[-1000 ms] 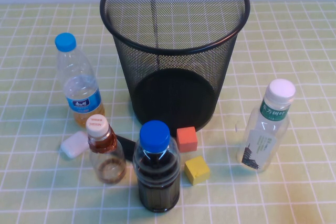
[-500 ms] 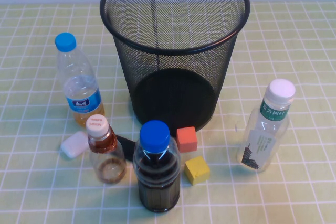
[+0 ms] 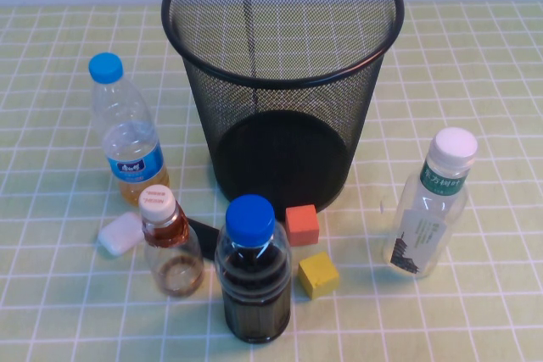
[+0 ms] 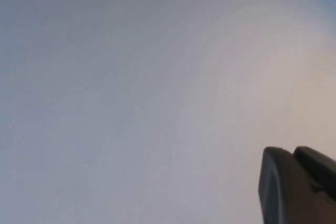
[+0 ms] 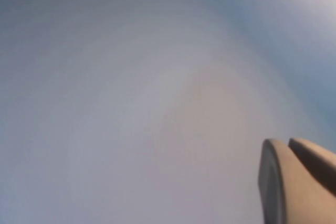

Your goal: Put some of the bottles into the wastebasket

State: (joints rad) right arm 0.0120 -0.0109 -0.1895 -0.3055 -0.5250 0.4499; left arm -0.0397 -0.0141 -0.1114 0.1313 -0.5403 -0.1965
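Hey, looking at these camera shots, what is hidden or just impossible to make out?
- Left hand: left wrist view shows only a dark tip at the frame edge against blank wall; absent from high view.
- Right hand: same in right wrist view.
- Flat black object: mostly hidden behind the cream-capped bottle and dark-liquid bottle.

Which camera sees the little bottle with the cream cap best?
The high view: the cream-capped bottle stands there in full, upright, left of the dark blue-capped bottle. Both wrist views show none of it, only a blank background with the left pincer and right pincer at the edge.
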